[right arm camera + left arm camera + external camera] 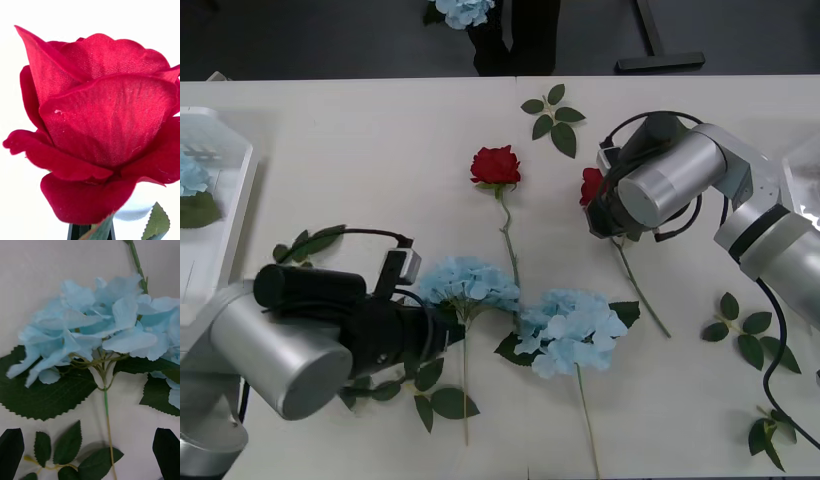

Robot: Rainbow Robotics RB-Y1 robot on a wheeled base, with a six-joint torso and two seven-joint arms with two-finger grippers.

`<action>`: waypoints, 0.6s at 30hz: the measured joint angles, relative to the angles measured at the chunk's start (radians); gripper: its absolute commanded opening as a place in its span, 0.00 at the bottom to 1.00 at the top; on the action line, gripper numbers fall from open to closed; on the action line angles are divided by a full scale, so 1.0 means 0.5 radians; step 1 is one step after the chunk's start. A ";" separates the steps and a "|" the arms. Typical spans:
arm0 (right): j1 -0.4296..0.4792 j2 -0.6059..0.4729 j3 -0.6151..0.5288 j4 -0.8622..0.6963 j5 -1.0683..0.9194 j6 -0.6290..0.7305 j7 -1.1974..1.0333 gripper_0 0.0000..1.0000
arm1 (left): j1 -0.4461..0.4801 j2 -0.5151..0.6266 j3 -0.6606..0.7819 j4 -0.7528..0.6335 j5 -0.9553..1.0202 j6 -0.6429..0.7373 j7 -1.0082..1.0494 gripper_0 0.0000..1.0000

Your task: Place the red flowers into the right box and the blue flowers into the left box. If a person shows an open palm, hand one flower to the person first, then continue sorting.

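Two blue flowers lie mid-table, one (468, 284) on the left and one (572, 328) to its right. My left gripper (438, 330) is open, its black fingertips (11, 450) either side of the first blue flower (90, 333) near its stem, below the head. A red flower (496, 165) lies loose further back. My right gripper (604, 212) is shut on another red flower (591, 186) just under its bloom (101, 123), the stem trailing across the table. The left box (235, 215) holds a blue flower (190, 175). A corner of the right box (805, 165) shows at the right edge.
Loose green leaf sprigs lie at the back (552, 118), front right (742, 332) and by my left arm (310, 243). A person in dark clothing (515, 40) stands beyond the far edge, with a blue flower (465, 10) beside them.
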 measured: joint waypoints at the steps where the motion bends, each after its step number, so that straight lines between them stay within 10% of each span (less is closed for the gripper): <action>1: 0.000 0.000 0.004 0.000 0.003 -0.005 -0.019 0.00 | 0.000 -0.017 -0.040 0.000 -0.052 0.000 0.066 1.00; 9: 0.000 -0.001 0.000 0.001 0.004 -0.016 -0.035 0.00 | -0.015 -0.166 -0.228 0.110 -0.339 -0.038 0.199 1.00; 13: 0.000 -0.001 -0.032 0.002 0.001 -0.016 -0.034 0.63 | -0.065 -0.241 -0.279 0.277 -0.461 -0.100 0.199 1.00; 18: 0.000 -0.001 -0.039 0.003 -0.009 -0.020 -0.033 0.81 | -0.158 -0.317 -0.288 0.486 -0.533 -0.188 0.199 1.00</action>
